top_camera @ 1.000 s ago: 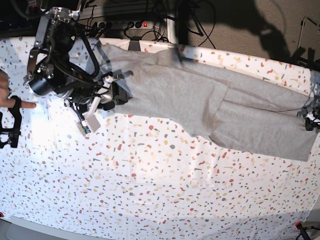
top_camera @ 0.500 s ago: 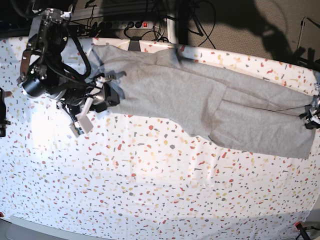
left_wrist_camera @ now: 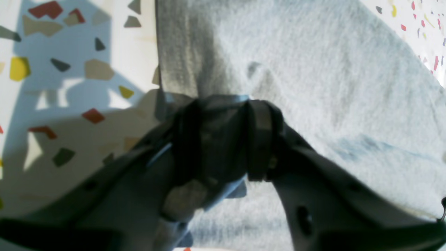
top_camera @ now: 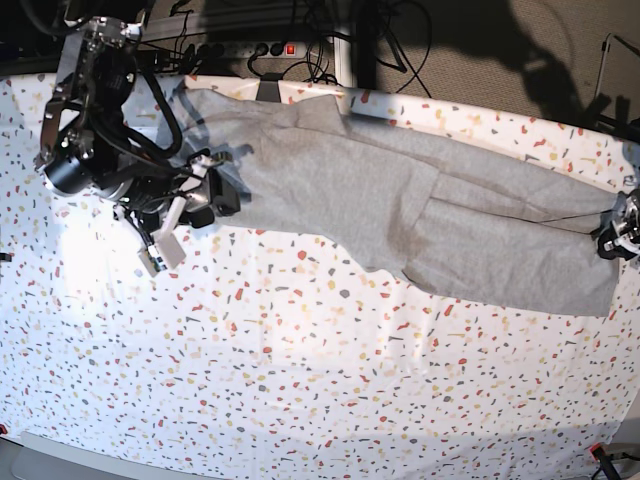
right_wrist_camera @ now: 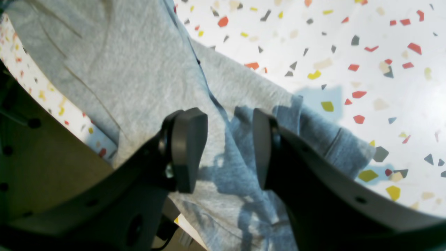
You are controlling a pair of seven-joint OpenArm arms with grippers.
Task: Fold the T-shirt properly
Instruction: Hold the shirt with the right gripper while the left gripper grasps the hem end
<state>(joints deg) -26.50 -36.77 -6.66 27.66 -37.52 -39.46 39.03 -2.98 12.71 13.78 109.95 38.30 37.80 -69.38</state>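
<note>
T-shirt (top_camera: 400,215) lies stretched across the far half of the speckled table (top_camera: 300,380), plain grey side up, long axis left to right, dropping slightly nearer toward the right. My left gripper (left_wrist_camera: 223,104) is part open, still closing on its right-end edge. My right gripper (right_wrist_camera: 226,146) is spread apart over the left-end fabric.

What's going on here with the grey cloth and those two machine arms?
A two-armed robot is working on a grey T-shirt that lies stretched lengthwise across a speckled table. The left gripper is part open and closing on one end of the shirt. At the other end, the right gripper sits with its jaws apart over a bunched edge of the fabric, not clamping it. The shirt is a long, partly doubled-over strip, not yet a tidy fold.
</note>
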